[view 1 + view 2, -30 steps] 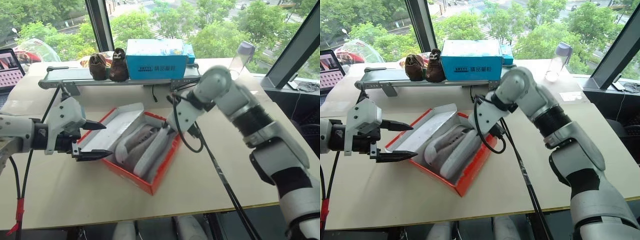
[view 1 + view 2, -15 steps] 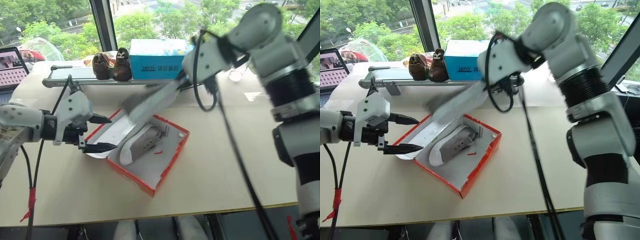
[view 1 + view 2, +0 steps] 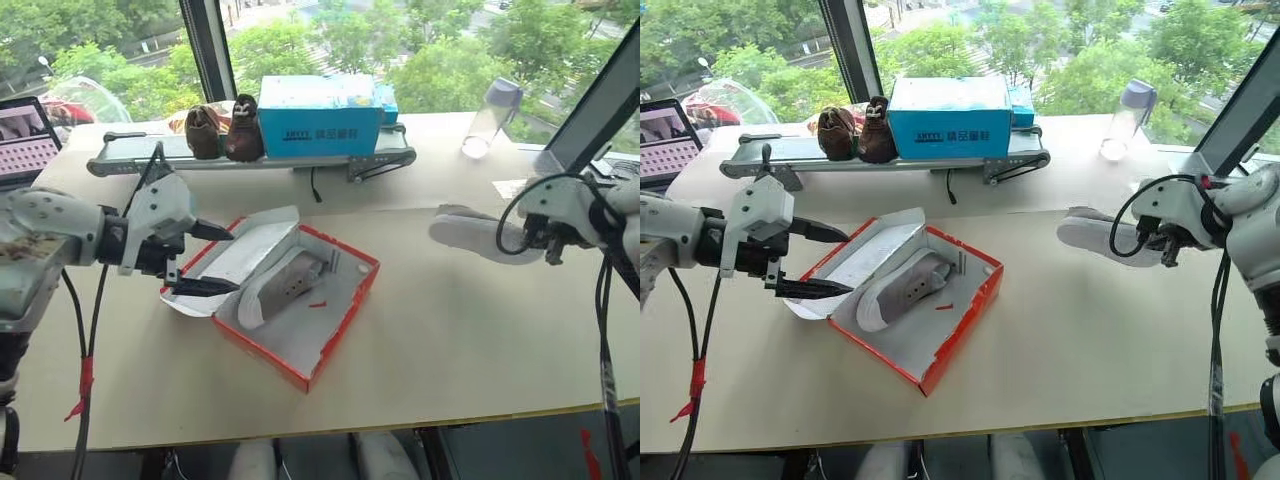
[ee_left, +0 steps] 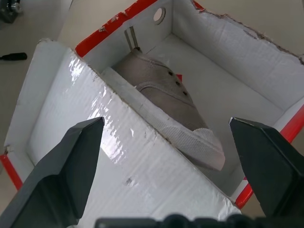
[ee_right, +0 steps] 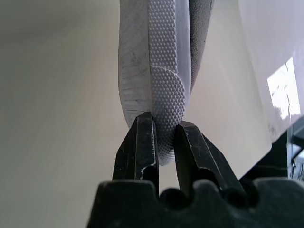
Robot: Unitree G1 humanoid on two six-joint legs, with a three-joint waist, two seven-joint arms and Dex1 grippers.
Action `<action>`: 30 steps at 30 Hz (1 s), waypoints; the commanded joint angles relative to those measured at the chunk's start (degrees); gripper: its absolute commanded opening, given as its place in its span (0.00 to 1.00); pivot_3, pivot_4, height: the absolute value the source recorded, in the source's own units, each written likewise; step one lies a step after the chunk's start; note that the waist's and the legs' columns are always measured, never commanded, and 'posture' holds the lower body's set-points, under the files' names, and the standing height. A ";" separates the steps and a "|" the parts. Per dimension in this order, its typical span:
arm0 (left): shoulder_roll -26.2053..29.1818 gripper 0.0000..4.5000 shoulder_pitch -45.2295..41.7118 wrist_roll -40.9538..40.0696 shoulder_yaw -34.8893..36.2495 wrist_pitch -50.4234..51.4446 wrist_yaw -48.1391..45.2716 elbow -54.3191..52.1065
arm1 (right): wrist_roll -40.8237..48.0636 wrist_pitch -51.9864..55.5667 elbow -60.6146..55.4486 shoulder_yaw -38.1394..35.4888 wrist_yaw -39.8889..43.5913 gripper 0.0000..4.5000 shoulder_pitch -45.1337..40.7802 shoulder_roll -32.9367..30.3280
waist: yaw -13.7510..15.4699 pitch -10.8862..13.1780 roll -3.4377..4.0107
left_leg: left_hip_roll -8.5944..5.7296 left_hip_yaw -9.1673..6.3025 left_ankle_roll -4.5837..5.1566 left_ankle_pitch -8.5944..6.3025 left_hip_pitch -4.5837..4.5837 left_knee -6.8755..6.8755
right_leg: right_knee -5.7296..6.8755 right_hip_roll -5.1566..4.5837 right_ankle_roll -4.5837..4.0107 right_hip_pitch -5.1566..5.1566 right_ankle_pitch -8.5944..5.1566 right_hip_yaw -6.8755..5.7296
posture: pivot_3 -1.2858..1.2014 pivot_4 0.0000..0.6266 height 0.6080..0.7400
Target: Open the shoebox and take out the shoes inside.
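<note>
Beige table (image 3: 1040,340), wide top, set against the windows.

Red shoebox (image 3: 940,345) sits on it left of centre, turned at an angle to the table edge, lid (image 3: 855,262) folded back and lying open to its left, white inside showing. One grey shoe (image 3: 895,290) lies in the box.

Along the far side, a grey conveyor unit (image 3: 880,155) rests on the table. It carries a pair of dark brown fuzzy shoes (image 3: 852,130) and, just beside them, a blue box (image 3: 948,120).

Clear bottle (image 3: 1122,122) stands upright at far right, near the window. Laptop (image 3: 665,140) at far left corner.
</note>
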 commanded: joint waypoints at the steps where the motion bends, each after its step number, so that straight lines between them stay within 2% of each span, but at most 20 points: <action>1: -0.27 1.00 -2.49 1.71 -0.19 -1.46 -1.41 1.26 | -2.25 1.98 -1.23 -3.75 -7.43 0.05 1.29 0.43 | -0.07 0.00 0.00 | -0.01 0.04 0.00 0.00 0.00 0.04 | -0.01 -0.01 0.04 0.03 0.02 0.04 | 0.52 0.24 1.00; 6: -0.90 1.00 -3.62 3.11 -0.76 -2.29 -2.44 2.25 | -3.06 3.74 -4.12 -3.63 -12.73 0.05 8.15 3.43 | 0.40 -0.01 -0.02 | -0.01 0.01 0.01 -0.01 -0.03 0.07 | -0.04 -0.01 0.06 0.06 -0.02 0.02 | 0.52 0.24 1.00; 11: -0.89 1.00 -4.20 3.29 -0.47 -1.53 -3.08 1.89 | -0.52 8.56 -13.91 -5.58 -10.40 0.05 12.26 4.55 | 0.29 -0.04 -0.07 | -0.01 0.01 0.02 -0.03 -0.09 0.08 | -0.06 -0.01 0.10 0.07 -0.01 0.04 | 0.52 0.24 1.00; 13: -0.79 1.00 -4.24 3.48 -0.41 -1.46 -3.28 1.86 | 2.96 14.30 -19.54 -6.26 -6.32 0.26 13.53 4.81 | 0.29 -0.04 -0.07 | -0.01 0.01 0.02 -0.03 -0.07 0.10 | -0.05 -0.01 0.10 0.08 -0.01 0.04 | 0.52 0.24 1.00; 14: -0.75 1.00 -4.32 3.57 -0.40 -1.44 -3.37 1.93 | 4.69 16.67 -22.55 -6.49 -4.34 0.30 14.20 4.71 | 0.28 -0.04 -0.07 | -0.01 0.00 0.02 -0.03 -0.07 0.10 | -0.05 -0.01 0.10 0.08 -0.01 0.03 | 0.52 0.24 1.00; 15: -0.64 1.00 -4.30 3.57 -0.31 -1.35 -3.43 1.88 | 6.33 18.96 -25.67 -6.58 -2.28 0.40 14.99 4.19 | 0.24 -0.04 -0.08 | 0.00 -0.01 0.03 -0.03 -0.06 0.10 | -0.04 0.00 0.10 0.10 -0.01 0.03 | 0.52 0.24 1.00; 17: -0.47 1.00 -4.25 3.67 -0.20 -1.21 -3.49 1.77 | 9.53 22.22 -30.77 -6.78 1.74 0.53 16.07 2.26 | 0.29 -0.04 -0.07 | 0.00 -0.02 0.03 -0.03 -0.06 0.10 | -0.05 0.00 0.10 0.10 -0.01 0.03 | 0.52 0.24 1.00; 23: 0.02 1.00 -4.23 3.98 0.19 -0.70 -3.61 1.49 | 15.14 24.51 -33.49 -7.85 5.92 0.98 13.34 -1.26 | 0.65 -0.03 -0.07 | -0.02 -0.04 0.02 -0.03 -0.09 0.14 | -0.08 -0.02 0.13 0.13 -0.02 -0.02 | 0.52 0.24 1.00; 25: 0.24 1.00 -4.23 4.01 0.45 -0.50 -3.50 1.49 | 18.49 24.43 -33.55 -8.93 7.12 0.99 10.15 -0.11 | 0.62 -0.03 -0.07 | -0.01 -0.04 0.02 -0.03 -0.08 0.15 | -0.08 -0.02 0.12 0.12 -0.02 -0.01 | 0.52 0.24 1.00; 30: 1.64 1.00 -2.59 3.69 1.89 0.28 -3.14 0.49 | 29.93 24.46 -31.45 -12.59 5.77 0.99 -4.46 13.16 | -1.00 -0.03 -0.08 | 0.05 -0.03 0.02 -0.03 -0.04 0.15 | -0.04 0.02 0.10 0.09 0.01 -0.02 | 0.52 0.24 1.00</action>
